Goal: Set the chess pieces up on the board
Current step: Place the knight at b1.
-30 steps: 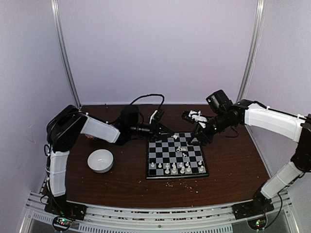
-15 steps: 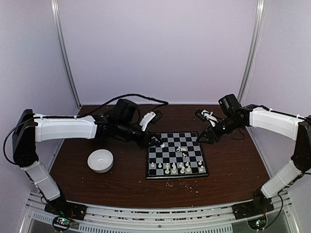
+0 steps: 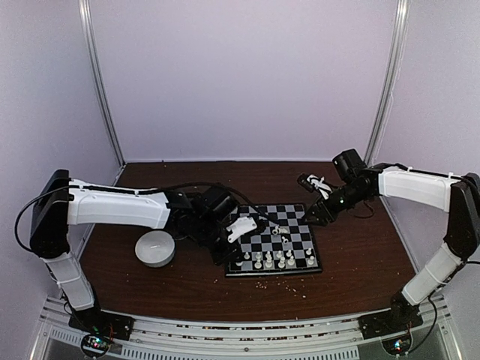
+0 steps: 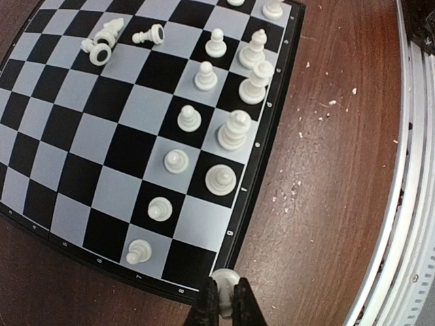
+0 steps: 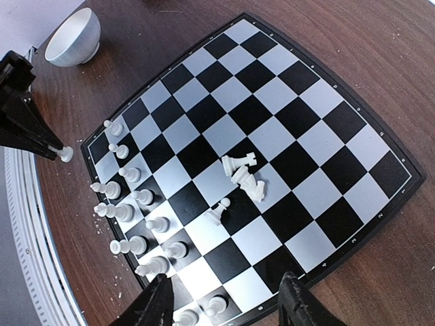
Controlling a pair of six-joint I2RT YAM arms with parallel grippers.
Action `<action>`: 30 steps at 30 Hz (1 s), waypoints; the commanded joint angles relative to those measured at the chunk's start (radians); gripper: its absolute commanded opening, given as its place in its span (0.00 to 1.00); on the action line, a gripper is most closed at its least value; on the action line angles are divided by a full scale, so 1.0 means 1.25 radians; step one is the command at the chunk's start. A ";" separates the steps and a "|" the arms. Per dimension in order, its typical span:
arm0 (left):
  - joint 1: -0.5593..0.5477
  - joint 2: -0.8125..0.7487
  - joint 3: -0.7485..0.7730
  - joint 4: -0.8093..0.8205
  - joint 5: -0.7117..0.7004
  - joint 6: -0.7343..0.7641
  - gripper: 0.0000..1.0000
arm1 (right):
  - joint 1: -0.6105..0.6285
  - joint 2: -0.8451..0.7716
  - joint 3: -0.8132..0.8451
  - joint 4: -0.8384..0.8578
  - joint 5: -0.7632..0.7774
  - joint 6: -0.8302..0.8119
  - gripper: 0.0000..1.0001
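Pinched chess piece point(image 4: 225, 278), perhaps pawn, half-hidden

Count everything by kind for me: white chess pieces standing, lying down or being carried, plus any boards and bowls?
Standing pieces, in two rows along one board edge: 12
Toppled pieces mid-board: 3, though two overlap
Held piece, pinched in the left tool: 1
Board: 1
Bowl: 1
Total: 18
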 commanded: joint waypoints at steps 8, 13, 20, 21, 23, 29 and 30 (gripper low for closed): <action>-0.009 0.066 0.068 -0.017 -0.039 0.045 0.00 | -0.003 0.027 0.020 -0.017 -0.023 -0.015 0.53; -0.010 0.096 0.088 0.003 -0.028 0.061 0.00 | -0.002 0.039 0.024 -0.024 -0.023 -0.021 0.53; -0.013 0.135 0.123 0.004 -0.023 0.077 0.00 | -0.003 0.037 0.022 -0.028 -0.020 -0.027 0.53; -0.013 0.138 0.125 0.004 -0.022 0.079 0.00 | -0.003 0.037 0.022 -0.029 -0.020 -0.027 0.53; -0.013 0.140 0.130 0.002 -0.023 0.082 0.00 | -0.004 0.038 0.021 -0.029 -0.020 -0.028 0.53; -0.013 0.152 0.132 -0.003 -0.023 0.085 0.00 | -0.004 0.043 0.024 -0.032 -0.021 -0.031 0.52; -0.013 0.154 0.132 -0.003 -0.023 0.084 0.00 | -0.003 0.044 0.024 -0.032 -0.021 -0.031 0.52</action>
